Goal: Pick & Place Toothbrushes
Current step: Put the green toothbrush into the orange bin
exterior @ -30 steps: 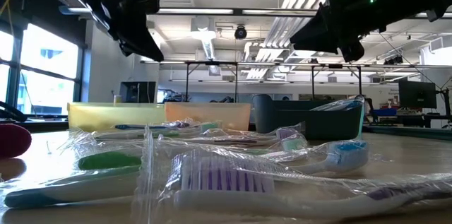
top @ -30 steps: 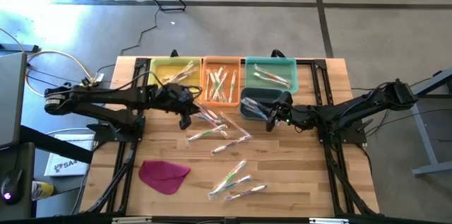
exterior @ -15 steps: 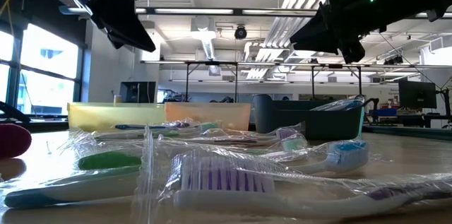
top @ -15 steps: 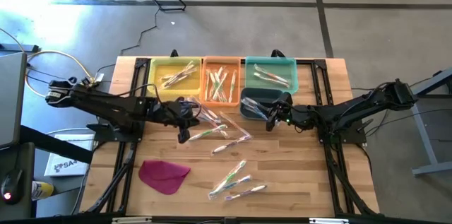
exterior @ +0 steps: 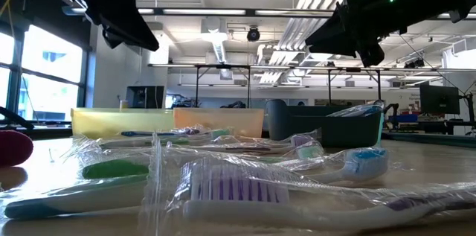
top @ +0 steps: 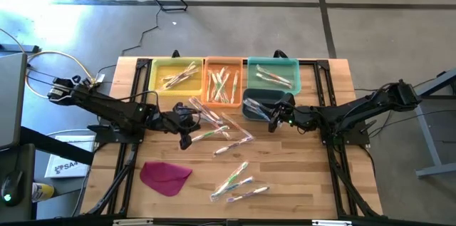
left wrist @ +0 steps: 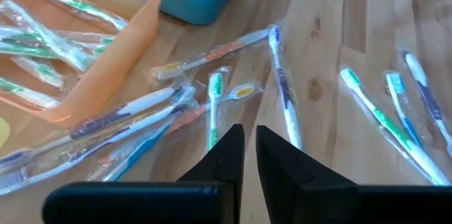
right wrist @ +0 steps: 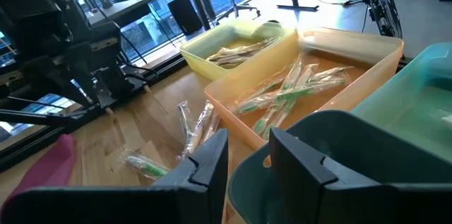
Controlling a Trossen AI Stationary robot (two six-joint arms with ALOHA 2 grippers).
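Since 1 second ago, left gripper [top: 187,137] has pulled back from the yellow bin [top: 158,69] to hover over loose toothbrushes [left wrist: 212,104] mid-table, fingers nearly closed, holding nothing — likely lining up a pick. Right gripper [top: 274,120] unmoved above the dark blue bin [top: 251,98], jaws part-open, empty. Left wrist view alone shows the narrow finger gap; high view shows 4 bins.
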